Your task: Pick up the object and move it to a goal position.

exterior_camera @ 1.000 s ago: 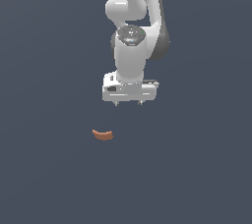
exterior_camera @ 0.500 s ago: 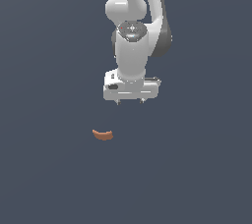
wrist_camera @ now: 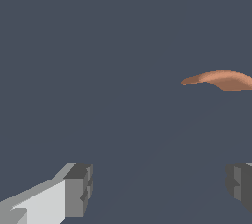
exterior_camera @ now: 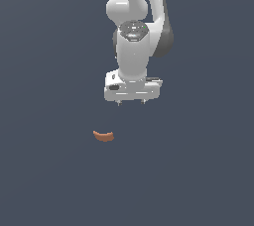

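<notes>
Gripper (exterior_camera: 131, 102) points straight down, fingers (wrist_camera: 78, 189) spread wide apart with nothing between them. In the wrist view both finger pads show with bare dark floor (wrist_camera: 98, 46) in the gap. White arm (exterior_camera: 133, 46) rises above it, out of frame at the top. The object (exterior_camera: 103, 136), a small orange-brown crescent, lies on the floor, lower than the gripper and toward the exterior view's left, apart from it, untouched. In the wrist view the crescent (wrist_camera: 220, 79) sits off to one side, cut by the frame edge.

Hand (exterior_camera: 131, 101) downward, fingers apart, empty
</notes>
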